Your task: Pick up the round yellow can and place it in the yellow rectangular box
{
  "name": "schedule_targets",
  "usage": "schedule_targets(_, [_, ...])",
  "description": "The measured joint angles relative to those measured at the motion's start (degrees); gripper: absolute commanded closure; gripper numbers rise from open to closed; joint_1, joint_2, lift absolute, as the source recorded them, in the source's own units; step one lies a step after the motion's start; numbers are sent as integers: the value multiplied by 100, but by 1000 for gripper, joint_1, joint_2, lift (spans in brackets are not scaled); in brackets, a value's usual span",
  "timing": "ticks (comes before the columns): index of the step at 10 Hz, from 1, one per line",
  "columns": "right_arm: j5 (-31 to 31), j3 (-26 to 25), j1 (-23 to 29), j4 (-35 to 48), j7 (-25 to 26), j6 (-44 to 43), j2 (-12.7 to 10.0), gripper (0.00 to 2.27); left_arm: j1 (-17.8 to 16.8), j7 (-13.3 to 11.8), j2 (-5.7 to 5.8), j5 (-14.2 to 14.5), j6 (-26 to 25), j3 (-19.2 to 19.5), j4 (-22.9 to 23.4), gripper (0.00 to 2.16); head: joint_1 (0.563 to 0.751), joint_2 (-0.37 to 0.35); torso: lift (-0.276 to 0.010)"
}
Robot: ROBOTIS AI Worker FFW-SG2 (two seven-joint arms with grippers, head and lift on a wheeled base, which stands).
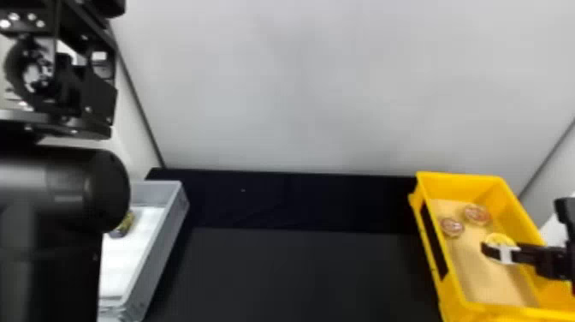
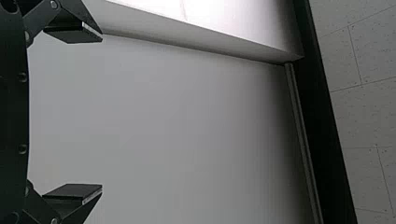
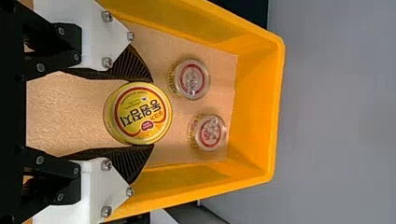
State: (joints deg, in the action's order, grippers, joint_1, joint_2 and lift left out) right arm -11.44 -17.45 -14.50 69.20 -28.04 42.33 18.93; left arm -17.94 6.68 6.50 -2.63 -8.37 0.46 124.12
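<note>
Squarely, yellow can (image 3: 140,113), between right fingers (image 1: 491,251)

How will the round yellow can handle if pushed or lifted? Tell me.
The round yellow can looks metallic, so probably stiff. Its smooth side might slip. Being squat, it would likely slide before tipping if pushed lying flat.

Head view: I have a black table (image 1: 308,274) across the lower part of the frame, darker band along its far edge, charcoal-toned nearer me. Two containers sit directly on it, well apart. Grey tray (image 1: 175,210) at lower left, partly hidden, white bottom. Yellow rectangular box (image 1: 464,180) at lower right, open top, tan bottom, long dark strip on the side facing mid-frame. Both run lengthwise toward the bottom edge.
</note>
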Motion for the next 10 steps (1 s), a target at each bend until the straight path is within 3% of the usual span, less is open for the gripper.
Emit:
schedule_targets(6, [235,36,37,-504,170,44,23,572,-10,-1,0,5,5,-11,-2,140,663,54,-5])
schedule_targets(7, [271,45,42,-513,190,43,23,469,-13,-1,0,6,5,-11,-2,140,663,54,-5])
schedule_targets(9, [341,49,44,-514,212,49,23,30,-17,-1,0,6,5,-11,-2,140,663,54,-5])
schedule_targets(10, [370,49,44,-504,218,91,23,67,-16,-1,0,5,7,-11,-2,140,663,54,-5])
